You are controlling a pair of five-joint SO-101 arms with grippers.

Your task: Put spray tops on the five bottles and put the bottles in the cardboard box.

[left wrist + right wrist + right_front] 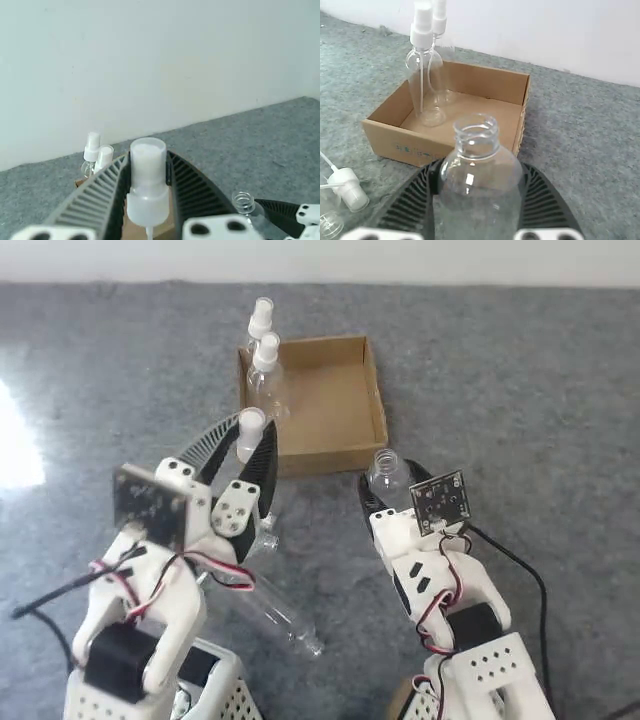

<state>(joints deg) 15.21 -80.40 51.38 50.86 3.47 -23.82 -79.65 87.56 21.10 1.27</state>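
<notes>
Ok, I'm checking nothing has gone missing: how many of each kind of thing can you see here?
Capped bottles: 2, standing in the cardboard box
Open bottles: 3, one in the right gripper, two lying on the table
Loose spray tops: 2, one in the left gripper, one on the table
Cardboard box: 1
Total: 8 that I can make out

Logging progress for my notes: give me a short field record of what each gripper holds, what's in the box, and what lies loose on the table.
left gripper: shut on a spray top, held upright
right gripper: shut on an uncapped bottle, upright, just outside the box
cardboard box: two capped bottles standing in one corner
loose on table: two lying bottles, a loose spray top
</notes>
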